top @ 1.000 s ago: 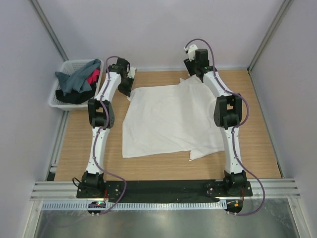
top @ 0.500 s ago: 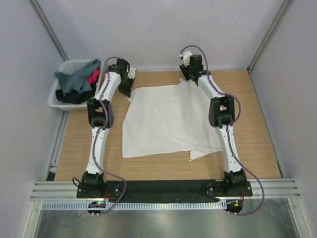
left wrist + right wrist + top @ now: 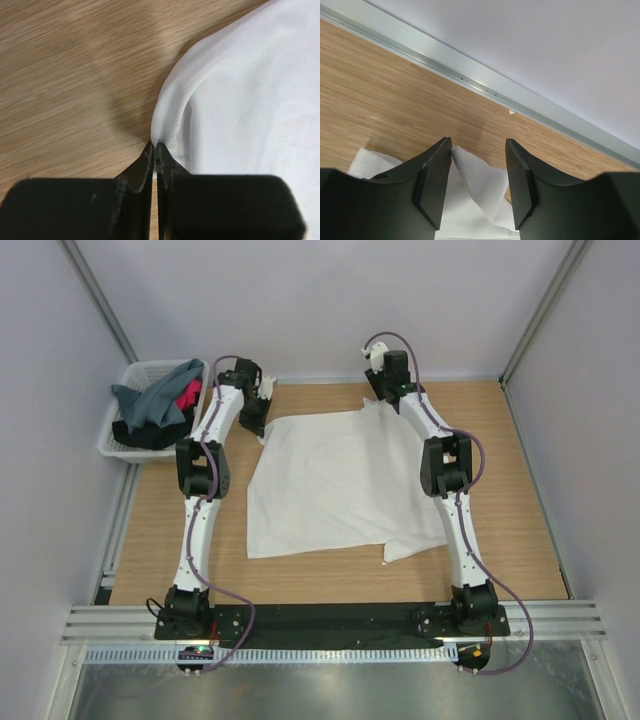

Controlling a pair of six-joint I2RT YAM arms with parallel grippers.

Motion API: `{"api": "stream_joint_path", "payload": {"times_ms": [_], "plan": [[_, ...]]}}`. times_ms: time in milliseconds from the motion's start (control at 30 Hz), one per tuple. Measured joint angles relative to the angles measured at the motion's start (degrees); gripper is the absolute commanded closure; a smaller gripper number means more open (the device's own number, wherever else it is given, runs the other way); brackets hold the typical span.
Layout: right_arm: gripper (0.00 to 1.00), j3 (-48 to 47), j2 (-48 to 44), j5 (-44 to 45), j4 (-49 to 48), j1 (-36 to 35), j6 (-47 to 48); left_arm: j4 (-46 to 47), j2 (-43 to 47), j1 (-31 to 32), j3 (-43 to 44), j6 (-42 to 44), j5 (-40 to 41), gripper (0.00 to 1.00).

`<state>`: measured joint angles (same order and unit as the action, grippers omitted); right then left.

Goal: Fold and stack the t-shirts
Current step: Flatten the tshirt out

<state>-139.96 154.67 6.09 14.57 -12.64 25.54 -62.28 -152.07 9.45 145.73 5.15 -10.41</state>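
Wood counter point(image 3: 520, 490), pale walls round it, and your two arms bolted at the near edge. Going out from you, one white t-shirt point(image 3: 340, 480) lies spread flat mid-counter. Its near hem is a bit crooked, and a tiny bit pokes out there that you can't really make out.

At its far left corner your left pincer point(image 3: 155, 145) is clenched right on a fold of the edge, cloth pinched between the tips. At the far right corner your right pincer point(image 3: 479, 142) has its jaws apart, straddling a raised peak of cloth that brushes one finger but isn't clamped. From above, the wrists mostly hide both pincers.

Beside the counter's far left corner sits one white basket point(image 3: 110, 440). It holds a grey-teal shirt point(image 3: 150, 400), a pink-red shirt point(image 3: 188, 395) and a black shirt point(image 3: 150, 435), all bunched together. You can't tell if more are buried underneath.
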Motion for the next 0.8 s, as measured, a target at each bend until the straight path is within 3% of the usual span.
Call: {"api": "stream_joint_path", "payload": {"times_ms": [800], "plan": [[0.54,-0.6,1.3,0.1,-0.7,0.9,0.0,-0.3,0.7,0.1,-1.2,0.0,-0.2,0.96]]}}
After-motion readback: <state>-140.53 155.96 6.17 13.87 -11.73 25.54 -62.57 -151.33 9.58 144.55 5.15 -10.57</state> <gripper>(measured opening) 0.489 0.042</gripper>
